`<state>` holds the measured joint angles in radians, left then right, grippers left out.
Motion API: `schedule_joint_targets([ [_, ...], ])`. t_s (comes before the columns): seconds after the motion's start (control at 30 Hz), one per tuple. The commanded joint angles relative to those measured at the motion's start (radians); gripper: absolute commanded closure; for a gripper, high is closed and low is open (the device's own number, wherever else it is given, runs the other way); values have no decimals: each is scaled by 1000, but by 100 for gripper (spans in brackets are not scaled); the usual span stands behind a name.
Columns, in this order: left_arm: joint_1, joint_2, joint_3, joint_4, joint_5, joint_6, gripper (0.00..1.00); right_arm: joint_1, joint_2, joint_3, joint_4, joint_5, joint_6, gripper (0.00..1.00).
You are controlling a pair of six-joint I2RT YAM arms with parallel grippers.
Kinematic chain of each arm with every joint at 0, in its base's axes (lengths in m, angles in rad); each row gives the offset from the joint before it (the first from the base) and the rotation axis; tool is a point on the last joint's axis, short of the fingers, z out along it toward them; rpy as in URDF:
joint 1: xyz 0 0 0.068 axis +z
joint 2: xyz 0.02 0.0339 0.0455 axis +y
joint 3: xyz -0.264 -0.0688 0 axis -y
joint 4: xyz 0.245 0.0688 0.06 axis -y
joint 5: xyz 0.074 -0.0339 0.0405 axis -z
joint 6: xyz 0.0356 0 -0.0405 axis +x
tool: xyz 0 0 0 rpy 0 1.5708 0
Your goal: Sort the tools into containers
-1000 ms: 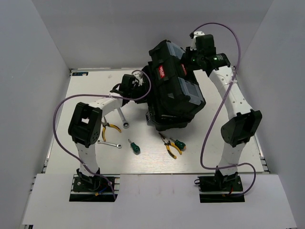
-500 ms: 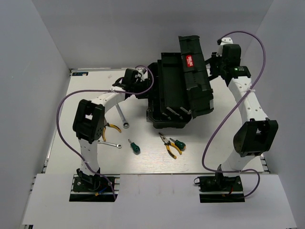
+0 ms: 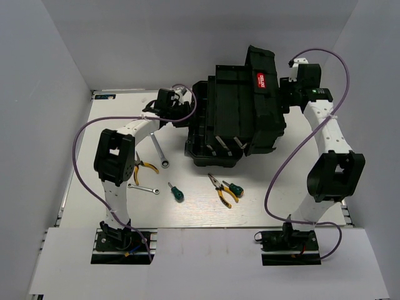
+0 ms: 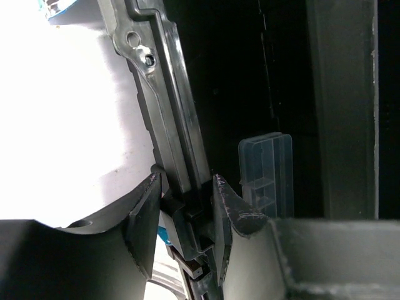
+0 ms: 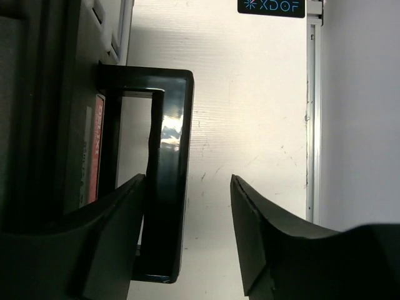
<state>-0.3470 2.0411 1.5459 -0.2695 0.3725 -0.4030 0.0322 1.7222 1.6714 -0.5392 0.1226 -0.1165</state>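
The black toolbox [image 3: 219, 125] stands open at the back of the table, its lid [image 3: 267, 112] with the red label [image 3: 261, 80] swung over to the right. My left gripper [image 3: 180, 104] is shut on the toolbox's left rim [image 4: 181, 156]. My right gripper [image 3: 289, 94] is open around the lid's handle [image 5: 169, 169], which rests against my left finger. On the table lie a long wrench [image 3: 159, 150], a short wrench [image 3: 143, 187], two yellow pliers [image 3: 146, 166] [image 3: 220, 187] and two green screwdrivers [image 3: 175, 192] [image 3: 234, 188].
White walls enclose the table on three sides. A clear organizer bin [image 4: 265, 165] shows inside the toolbox. A metal rail [image 5: 309, 112] runs along the table's edge beyond the lid handle. The tools lie scattered in front of the toolbox.
The lid has swung from partly raised to about upright toward the right, and my right gripper moved right with its handle. The toolbox shifted slightly; my left gripper stayed on its rim.
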Motion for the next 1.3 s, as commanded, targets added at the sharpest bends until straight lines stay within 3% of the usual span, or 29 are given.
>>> schedule_joint_targets([
  [0.0,85,30,6,-93,-100,26,74,-72,-97,28,16,178,-110,39],
  [0.23,85,30,-19,-74,-70,26,74,-83,-295,53,-39,100,-111,36],
  [0.27,85,18,-20,-60,-70,17,74,-83,-317,41,-41,-10,-94,39],
  [0.4,75,8,-30,-51,-52,7,72,-72,-444,-33,-10,-191,-66,43],
  [0.57,75,8,-30,-51,-43,-11,72,-75,-455,21,-93,-224,-51,41],
  [0.6,75,8,-30,-51,-43,-11,72,-77,-461,7,-120,-333,-69,41],
  [0.67,75,-1,-43,-42,-43,-42,74,-72,-498,-38,-148,-427,-80,46],
  [0.7,66,-1,-68,-42,-43,-54,76,-74,-506,-73,-159,-557,-81,52],
  [0.87,66,-67,-203,44,-66,-141,85,-60,-535,-168,-202,-672,-68,72],
  [1.03,57,-140,-314,108,-86,-198,87,-40,-567,-255,-226,-678,-75,71],
  [1.17,48,-142,-334,124,-77,-198,85,13,-572,-291,-307,-715,-104,54],
  [1.23,48,-131,-308,124,-64,-198,76,40,-570,-312,-341,-747,-138,48],
  [1.27,48,-131,-296,115,-54,-198,61,58,-572,-346,-369,-764,-179,45],
])
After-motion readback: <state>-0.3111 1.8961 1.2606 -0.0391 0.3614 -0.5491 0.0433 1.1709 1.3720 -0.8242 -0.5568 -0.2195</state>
